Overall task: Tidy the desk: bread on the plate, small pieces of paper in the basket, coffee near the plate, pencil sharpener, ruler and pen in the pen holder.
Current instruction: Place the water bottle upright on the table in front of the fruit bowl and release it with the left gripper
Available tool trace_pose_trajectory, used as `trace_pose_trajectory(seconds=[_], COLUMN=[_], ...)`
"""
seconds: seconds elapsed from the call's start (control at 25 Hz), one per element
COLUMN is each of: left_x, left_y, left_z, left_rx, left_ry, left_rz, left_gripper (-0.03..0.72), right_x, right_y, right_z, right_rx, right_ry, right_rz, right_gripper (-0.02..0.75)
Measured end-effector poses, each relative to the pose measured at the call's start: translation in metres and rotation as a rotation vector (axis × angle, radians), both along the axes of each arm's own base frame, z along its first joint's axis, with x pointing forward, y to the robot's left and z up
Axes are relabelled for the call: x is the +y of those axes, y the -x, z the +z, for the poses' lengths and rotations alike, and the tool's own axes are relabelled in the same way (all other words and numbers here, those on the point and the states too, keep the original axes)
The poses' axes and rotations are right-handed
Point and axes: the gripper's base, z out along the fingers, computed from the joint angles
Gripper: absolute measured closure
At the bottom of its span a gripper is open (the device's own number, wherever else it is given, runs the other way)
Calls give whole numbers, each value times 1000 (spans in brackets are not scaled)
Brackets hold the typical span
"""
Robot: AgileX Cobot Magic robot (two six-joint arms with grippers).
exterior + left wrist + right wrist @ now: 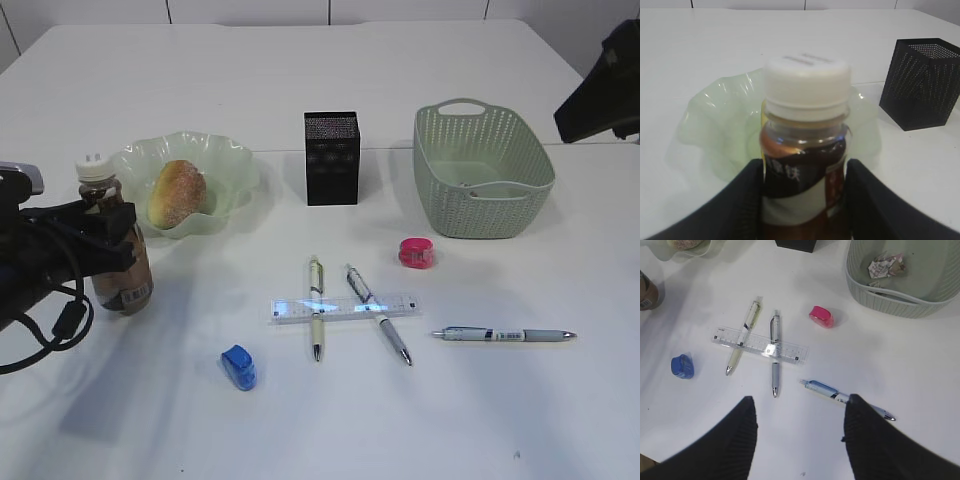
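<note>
The small brown coffee bottle with a white cap [805,150] stands upright just beside the pale green ruffled glass plate [715,120], between the left end effector's [804,200] fingers, whose grip I cannot tell; the right end effector [800,440] hangs open high up to the right of the pens.

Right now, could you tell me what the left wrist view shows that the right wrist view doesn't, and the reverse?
Only the left wrist view: the coffee's white cap between the left pincer's fingers, with the whole plate behind it. Only the right wrist view: the ruler lying across two pens, a third pen, pink and blue sharpeners, and crumpled paper in the basket. Both: the coffee, pen holder and desk.
</note>
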Motion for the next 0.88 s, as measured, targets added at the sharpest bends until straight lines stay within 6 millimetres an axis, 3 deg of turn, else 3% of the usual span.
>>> trace_pose_trajectory(seconds=[0.68, 0.88], left_x=[-1, -1], left_y=[-1, -1], left_z=[3, 4], left_rx=[-32, -35], left_ry=[7, 7], left_rz=[-4, -4], left_gripper=[194, 89], right_x=[0, 0], right_y=[0, 0], right_z=[0, 0], right_rx=[0, 0], right_ry=[0, 0], right_rz=[0, 0], right_gripper=[295, 295])
